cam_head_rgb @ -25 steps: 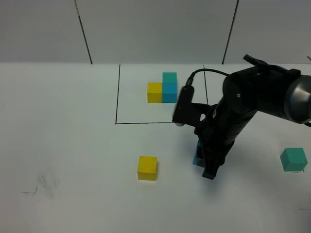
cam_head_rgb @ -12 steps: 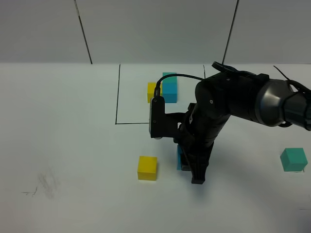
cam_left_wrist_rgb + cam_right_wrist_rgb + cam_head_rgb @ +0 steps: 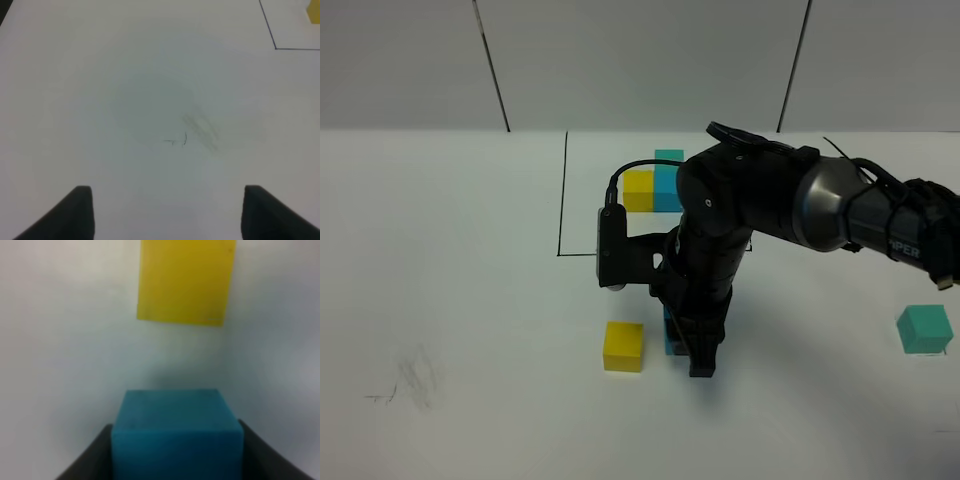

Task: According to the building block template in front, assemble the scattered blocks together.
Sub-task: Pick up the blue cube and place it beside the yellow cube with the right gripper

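Right claw (image 3: 688,350) grasping blue cube (image 3: 175,435), just beside yellow cube (image 3: 623,346), not touching; left claw (image 3: 167,215) released, hovering over desk (image 3: 150,100)

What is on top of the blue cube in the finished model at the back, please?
Nothing; a teal cube sits behind the blue cube. The right arm covers the right side of both, hiding that part.
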Robot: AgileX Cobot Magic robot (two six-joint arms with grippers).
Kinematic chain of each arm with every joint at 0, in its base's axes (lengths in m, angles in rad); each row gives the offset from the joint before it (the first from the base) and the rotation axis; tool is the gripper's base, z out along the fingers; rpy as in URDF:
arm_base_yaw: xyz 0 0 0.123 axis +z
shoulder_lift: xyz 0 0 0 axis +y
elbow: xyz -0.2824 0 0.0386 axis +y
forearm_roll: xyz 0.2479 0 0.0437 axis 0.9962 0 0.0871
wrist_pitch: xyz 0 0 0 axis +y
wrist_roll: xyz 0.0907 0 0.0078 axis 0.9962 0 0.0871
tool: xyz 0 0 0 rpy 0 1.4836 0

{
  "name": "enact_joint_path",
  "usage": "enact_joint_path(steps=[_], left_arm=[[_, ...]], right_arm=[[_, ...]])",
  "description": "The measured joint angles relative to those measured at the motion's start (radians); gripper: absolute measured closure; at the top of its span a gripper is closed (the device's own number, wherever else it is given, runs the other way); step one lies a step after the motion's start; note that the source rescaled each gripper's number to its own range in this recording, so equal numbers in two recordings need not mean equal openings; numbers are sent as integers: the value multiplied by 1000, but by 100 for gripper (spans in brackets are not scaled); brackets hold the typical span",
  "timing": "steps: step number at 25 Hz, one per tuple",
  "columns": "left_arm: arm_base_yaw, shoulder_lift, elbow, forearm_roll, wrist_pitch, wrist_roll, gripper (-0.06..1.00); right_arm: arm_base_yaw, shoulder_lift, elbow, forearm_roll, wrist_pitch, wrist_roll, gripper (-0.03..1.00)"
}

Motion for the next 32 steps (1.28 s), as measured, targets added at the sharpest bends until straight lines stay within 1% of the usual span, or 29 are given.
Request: enact_joint_path(steps=[4, 10, 19, 25, 32], left_arm=[[0, 0, 0, 0, 0, 0, 53], [0, 0, 0, 0, 0, 0, 53], [0, 0, 0, 0, 0, 0, 53], [0, 0, 0, 0, 0, 0, 53], [0, 0, 0, 0, 0, 0, 53]], right_arm=[[11, 43, -46, -19, 32, 47, 96], [13, 65, -71, -40, 22, 106, 96], [17, 85, -72, -35, -17, 101, 96], [39, 85, -72, -24, -22, 86, 96], [42, 87, -72, -16, -23, 85, 96]])
